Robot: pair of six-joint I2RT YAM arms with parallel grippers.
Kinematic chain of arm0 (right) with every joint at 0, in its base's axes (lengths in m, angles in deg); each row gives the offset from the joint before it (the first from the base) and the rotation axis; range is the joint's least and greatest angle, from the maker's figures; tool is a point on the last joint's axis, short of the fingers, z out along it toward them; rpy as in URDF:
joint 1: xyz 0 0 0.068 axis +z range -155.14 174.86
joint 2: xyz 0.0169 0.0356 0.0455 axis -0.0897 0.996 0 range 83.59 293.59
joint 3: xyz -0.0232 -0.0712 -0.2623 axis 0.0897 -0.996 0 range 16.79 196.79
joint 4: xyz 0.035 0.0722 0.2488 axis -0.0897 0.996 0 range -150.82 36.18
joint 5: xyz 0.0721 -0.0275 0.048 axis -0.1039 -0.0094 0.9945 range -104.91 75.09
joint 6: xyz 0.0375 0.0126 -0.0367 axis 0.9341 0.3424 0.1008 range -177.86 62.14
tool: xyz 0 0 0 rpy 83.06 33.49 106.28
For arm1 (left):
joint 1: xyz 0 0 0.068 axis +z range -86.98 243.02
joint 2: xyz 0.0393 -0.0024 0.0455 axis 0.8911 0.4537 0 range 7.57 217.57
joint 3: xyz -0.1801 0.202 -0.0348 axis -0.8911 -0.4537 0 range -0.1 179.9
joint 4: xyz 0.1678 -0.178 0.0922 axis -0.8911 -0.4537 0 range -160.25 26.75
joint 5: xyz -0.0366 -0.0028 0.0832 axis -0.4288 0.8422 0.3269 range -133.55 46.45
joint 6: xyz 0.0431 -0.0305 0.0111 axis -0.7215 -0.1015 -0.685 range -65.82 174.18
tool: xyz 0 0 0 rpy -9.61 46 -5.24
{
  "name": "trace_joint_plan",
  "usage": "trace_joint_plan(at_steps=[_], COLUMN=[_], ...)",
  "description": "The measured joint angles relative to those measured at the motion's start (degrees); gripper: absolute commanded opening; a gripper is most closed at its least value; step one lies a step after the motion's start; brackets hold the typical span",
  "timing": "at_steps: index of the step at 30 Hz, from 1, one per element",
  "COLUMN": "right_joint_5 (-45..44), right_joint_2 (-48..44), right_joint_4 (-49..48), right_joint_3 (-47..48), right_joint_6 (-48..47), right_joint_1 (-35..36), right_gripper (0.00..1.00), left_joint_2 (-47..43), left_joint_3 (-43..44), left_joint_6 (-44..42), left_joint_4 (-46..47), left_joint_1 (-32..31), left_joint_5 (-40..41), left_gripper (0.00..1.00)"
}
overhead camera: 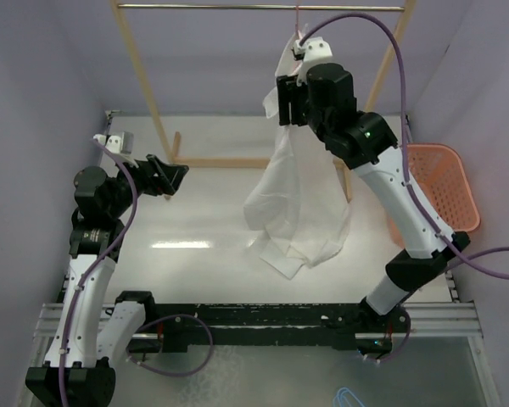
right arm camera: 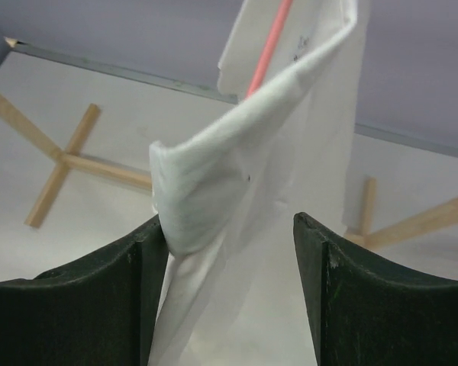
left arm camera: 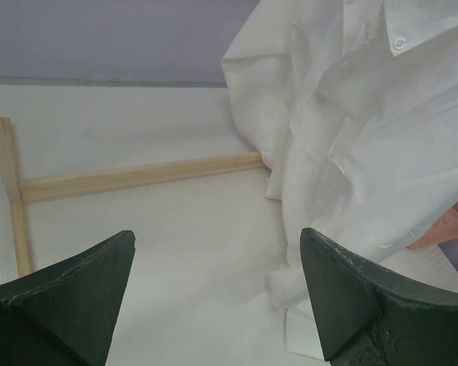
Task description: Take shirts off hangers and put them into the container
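White shirt (overhead camera: 293, 203) hangs from pink hanger (right arm camera: 269, 47) on rail (overhead camera: 237, 7), tail pooled on table (overhead camera: 195, 220). Right end effector (right arm camera: 229, 221) up at collar, jaws apart around cloth fold, not clamped. Left end effector (left arm camera: 217, 235) wide open, empty, left of shirt. Far right, basket (overhead camera: 445, 182).

The shirt (overhead camera: 293, 212) hangs from the rail (overhead camera: 237, 7) (on its hanger (right arm camera: 269, 46)), basket (overhead camera: 458, 182) at right.

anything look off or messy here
The white shirt hangs lopsided and bunched on the pink hanger. Its lower part lies crumpled in a heap on the table instead of hanging free. Nothing looks torn or spilled.
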Motion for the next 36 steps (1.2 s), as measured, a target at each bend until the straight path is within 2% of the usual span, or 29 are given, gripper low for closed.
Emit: trace_joint_plan(at_steps=[6, 14, 23, 25, 29, 36], right_joint_5=[-3.04, -4.15, -4.04, -3.87, -3.45, -3.17], right_joint_2=[-8.41, -14.36, -14.82, -13.94, -11.13, -10.32], right_joint_4=[-1.97, -6.43, -9.14, -9.14, -9.03, -9.6], right_joint_3=[-11.02, -15.89, -17.38, -17.03, -15.91, -16.39], right_joint_6=[-0.9, -2.36, -2.67, -2.67, -2.69, -1.68], right_joint_1=[-0.13, -0.11, -0.2, -0.28, -0.57, -1.2], right_gripper=[0.63, 0.47, 0.51, 0.44, 0.01, 0.0], left_joint_2=[0.0, 0.02, 0.02, 0.02, 0.0, 0.02], left_joint_3=[0.0, 0.0, 0.0, 0.0, 0.0, -0.02], left_joint_6=[0.02, 0.04, 0.07, 0.09, 0.15, 0.2], left_joint_4=[0.0, 0.0, 0.02, 0.02, 0.13, 0.46], left_joint_1=[0.0, 0.04, 0.04, 0.04, 0.04, 0.04], left_joint_5=[-0.07, -0.07, -0.26, -0.33, -0.61, -0.96], left_gripper=[0.91, 0.91, 0.9, 0.9, 0.89, 0.89])
